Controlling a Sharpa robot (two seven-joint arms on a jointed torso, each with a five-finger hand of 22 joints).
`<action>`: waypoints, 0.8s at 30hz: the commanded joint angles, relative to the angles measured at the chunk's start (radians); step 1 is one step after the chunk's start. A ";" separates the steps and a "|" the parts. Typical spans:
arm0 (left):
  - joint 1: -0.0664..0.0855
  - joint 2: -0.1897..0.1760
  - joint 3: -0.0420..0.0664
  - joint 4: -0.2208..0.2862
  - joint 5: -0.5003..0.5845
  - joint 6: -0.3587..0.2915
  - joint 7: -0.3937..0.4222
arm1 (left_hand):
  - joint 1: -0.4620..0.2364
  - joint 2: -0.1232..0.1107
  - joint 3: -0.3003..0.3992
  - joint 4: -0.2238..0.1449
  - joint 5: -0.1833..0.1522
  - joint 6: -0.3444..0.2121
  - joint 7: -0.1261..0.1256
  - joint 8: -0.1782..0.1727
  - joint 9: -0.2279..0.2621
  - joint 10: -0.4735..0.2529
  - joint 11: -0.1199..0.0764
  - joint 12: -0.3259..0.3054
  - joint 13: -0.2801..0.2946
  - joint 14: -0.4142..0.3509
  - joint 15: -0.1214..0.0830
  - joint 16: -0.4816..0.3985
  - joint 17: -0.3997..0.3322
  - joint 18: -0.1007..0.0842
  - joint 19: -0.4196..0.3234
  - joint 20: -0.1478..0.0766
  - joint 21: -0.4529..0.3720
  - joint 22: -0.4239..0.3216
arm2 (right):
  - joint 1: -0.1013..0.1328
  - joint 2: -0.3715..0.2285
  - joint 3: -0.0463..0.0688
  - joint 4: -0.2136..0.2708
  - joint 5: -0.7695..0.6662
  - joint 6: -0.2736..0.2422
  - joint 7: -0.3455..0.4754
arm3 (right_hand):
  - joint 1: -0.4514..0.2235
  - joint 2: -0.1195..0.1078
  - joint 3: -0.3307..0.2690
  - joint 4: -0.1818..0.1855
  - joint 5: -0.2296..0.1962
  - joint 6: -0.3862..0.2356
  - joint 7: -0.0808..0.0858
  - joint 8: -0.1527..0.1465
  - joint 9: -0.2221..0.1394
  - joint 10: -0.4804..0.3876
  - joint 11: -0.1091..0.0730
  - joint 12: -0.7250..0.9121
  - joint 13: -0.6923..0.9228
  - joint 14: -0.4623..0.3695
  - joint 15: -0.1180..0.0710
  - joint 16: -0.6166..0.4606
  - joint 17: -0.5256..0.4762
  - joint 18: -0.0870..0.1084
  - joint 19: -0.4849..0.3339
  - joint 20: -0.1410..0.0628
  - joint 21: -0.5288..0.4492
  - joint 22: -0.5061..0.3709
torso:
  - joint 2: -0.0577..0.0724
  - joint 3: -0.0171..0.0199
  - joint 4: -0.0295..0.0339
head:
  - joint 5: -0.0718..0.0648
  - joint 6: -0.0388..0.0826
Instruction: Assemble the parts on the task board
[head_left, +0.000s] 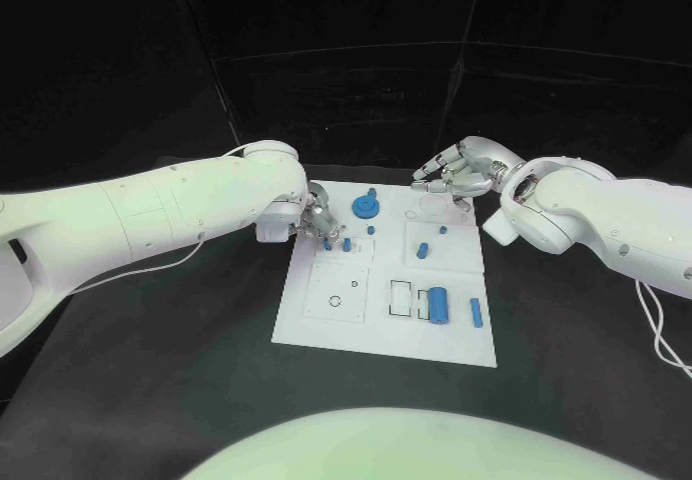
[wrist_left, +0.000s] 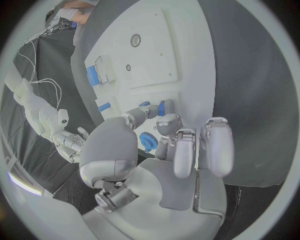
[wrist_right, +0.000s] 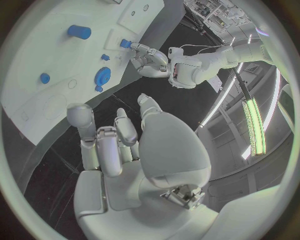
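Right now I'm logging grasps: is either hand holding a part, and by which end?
The left hand pinches a small blue peg by its upper end, at the task board. The right hand holds nothing.

Robot lab: black-draped table (head_left: 173, 400), ceiling strip lights (wrist_right: 253, 120), cables (wrist_left: 37, 45).

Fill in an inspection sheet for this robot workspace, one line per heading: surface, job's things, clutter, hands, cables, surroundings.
Surface: black table.
Job's things: white task board mid-table; blue gear-like part near its far edge, blue cylinder nearer the robot, small blue pegs between.
Clutter: nothing seen.
Hands: left hand at a small blue peg, grip unclear; right hand above the far edge, holding nothing.
Cables: white cable at the right arm.
Surroundings: dark backdrop.
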 joint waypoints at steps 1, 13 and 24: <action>-0.005 0.002 -0.004 0.001 -0.005 0.043 -0.014 | 0.036 0.043 0.024 -0.018 0.004 0.024 -0.023 0.005 0.001 0.030 -0.029 -0.002 0.003 0.102 -0.007 0.003 0.263 -0.013 0.015 -0.008 0.001 0.099 | 0.002 0.001 0.000 0.001 0.002 0.006 0.009 | -0.001 0.009 -0.006 -0.001 0.004 -0.004 -0.002 0.004 -0.001 -0.002 -0.002 0.004 -0.001 0.075 -0.007 -0.007 0.134 0.005 -0.003 -0.002 -0.005 -0.001 | 0.000 0.0002 0.0005 | 0.001 0.000; -0.006 0.004 -0.004 -0.005 -0.005 0.034 -0.016 | 0.020 0.052 0.013 -0.009 0.001 0.035 -0.025 0.003 -0.004 0.042 -0.030 0.012 0.026 0.102 -0.008 0.003 0.263 -0.014 0.017 -0.008 0.004 0.103 | 0.002 0.000 0.000 0.001 0.002 0.005 0.009 | 0.001 0.009 -0.006 -0.001 0.005 -0.005 -0.002 0.005 -0.001 -0.002 -0.002 0.005 0.000 0.075 -0.007 -0.007 0.133 0.005 -0.003 -0.002 -0.006 -0.002 | 0.000 -0.0003 0.0002 | 0.000 0.000; -0.006 0.013 -0.004 -0.018 0.003 0.034 -0.023 | 0.003 0.082 -0.020 0.008 -0.039 0.043 -0.028 -0.006 -0.017 0.044 -0.032 0.013 0.033 0.102 -0.009 0.003 0.263 -0.013 0.016 -0.009 0.001 0.102 | 0.002 0.000 0.000 0.002 0.002 0.005 0.009 | 0.001 0.009 -0.006 -0.001 0.005 -0.005 -0.002 0.005 -0.001 -0.002 -0.002 0.005 0.000 0.075 -0.007 -0.007 0.133 0.005 -0.003 -0.002 -0.006 -0.002 | 0.000 0.0002 0.0001 | -0.001 -0.001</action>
